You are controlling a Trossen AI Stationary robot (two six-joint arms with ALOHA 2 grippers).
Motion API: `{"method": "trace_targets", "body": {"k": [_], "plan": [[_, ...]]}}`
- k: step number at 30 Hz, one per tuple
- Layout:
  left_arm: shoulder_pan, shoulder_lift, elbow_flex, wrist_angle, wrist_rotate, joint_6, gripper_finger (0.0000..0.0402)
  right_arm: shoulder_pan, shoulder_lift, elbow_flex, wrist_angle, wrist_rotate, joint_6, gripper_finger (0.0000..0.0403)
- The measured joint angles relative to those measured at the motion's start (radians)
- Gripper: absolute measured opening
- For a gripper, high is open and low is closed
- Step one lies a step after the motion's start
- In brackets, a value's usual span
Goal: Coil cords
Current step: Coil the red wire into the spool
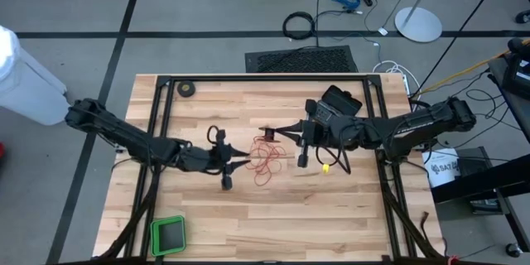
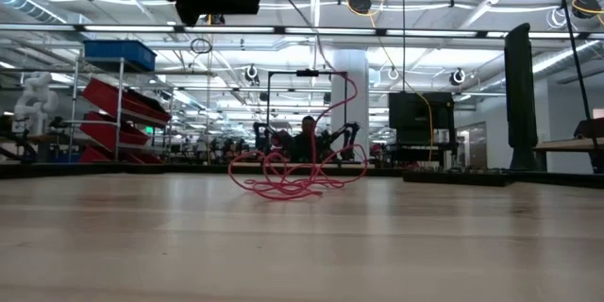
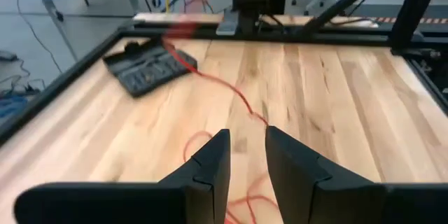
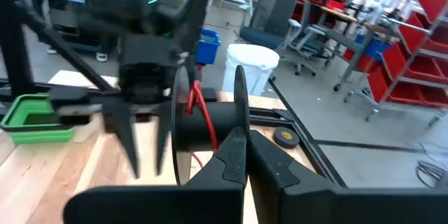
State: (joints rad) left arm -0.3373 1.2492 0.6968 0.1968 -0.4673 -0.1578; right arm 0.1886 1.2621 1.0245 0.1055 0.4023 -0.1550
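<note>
The red wire (image 1: 265,156) lies in a loose tangle on the tabletop (image 1: 273,215), with one strand rising from the heap to the black reel (image 4: 210,122). The right pincer (image 4: 246,155) is clamped shut on the rim of that reel and holds it above the tabletop, just beside the tangle. A few turns of wire already sit on the reel's hub. The left pincer (image 3: 245,150) hovers on the other side of the tangle, its fingers (image 3: 210,164) parted by a narrow gap with nothing between them; a wire strand runs just beyond the tips.

The risk from here is the slack heap. If the reel is turned or pulled away from the tangle while the loops cross each other, they may snag and knot. The grip on the reel's thin rim also looks slight, so a tug from a caught strand could twist it loose. With the left pincer gripping nothing, no tension guides the wire onto the hub.
</note>
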Motion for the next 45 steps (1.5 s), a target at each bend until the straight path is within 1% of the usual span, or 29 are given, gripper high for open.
{"method": "trace_targets", "body": {"k": [2,5,9,10,12,16,20,23,29,36,45], "plan": [[-0.02,0.031,-0.024,0.079,-0.037,-0.022,0.0098,-0.005,-0.002,0.008,-0.005,0.018,0.017,0.0],[-0.037,0.099,-0.06,0.243,-0.116,-0.054,0.0098,-0.006,-0.003,0.016,-0.005,0.023,0.013,0.0],[-0.036,0.218,-0.066,0.446,-0.208,-0.059,0.0099,-0.005,-0.003,0.02,-0.005,0.02,0.013,0.0],[-0.036,0.249,-0.066,0.504,-0.208,-0.029,0.0099,-0.005,-0.003,0.02,-0.005,0.02,0.013,0.0],[-0.036,0.312,-0.064,0.611,-0.172,0.033,0.0105,-0.006,-0.003,0.02,-0.005,0.02,0.011,0.0],[-0.036,0.405,-0.047,0.73,-0.167,0.057,0.0141,-0.006,-0.003,0.02,-0.005,0.021,0.005,0.0],[-0.029,0.457,-0.026,0.737,-0.233,0.033,0.0182,-0.006,-0.003,0.02,-0.005,0.021,0.0,0.0],[-0.028,0.471,-0.016,0.744,-0.282,0.033,0.0198,-0.006,-0.002,0.02,-0.005,0.021,-0.002,0.0],[-0.028,0.473,0.008,0.747,-0.303,0.033,0.02,-0.006,-0.002,0.02,-0.005,0.021,-0.006,0.0],[-0.029,0.473,0.03,0.746,-0.299,0.032,0.02,-0.006,-0.002,0.02,-0.003,0.021,-0.006,0.0],[-0.024,0.489,0.032,0.761,-0.279,-0.009,0.02,-0.006,-0.002,0.02,-0.001,0.021,-0.01,0.0]]}}
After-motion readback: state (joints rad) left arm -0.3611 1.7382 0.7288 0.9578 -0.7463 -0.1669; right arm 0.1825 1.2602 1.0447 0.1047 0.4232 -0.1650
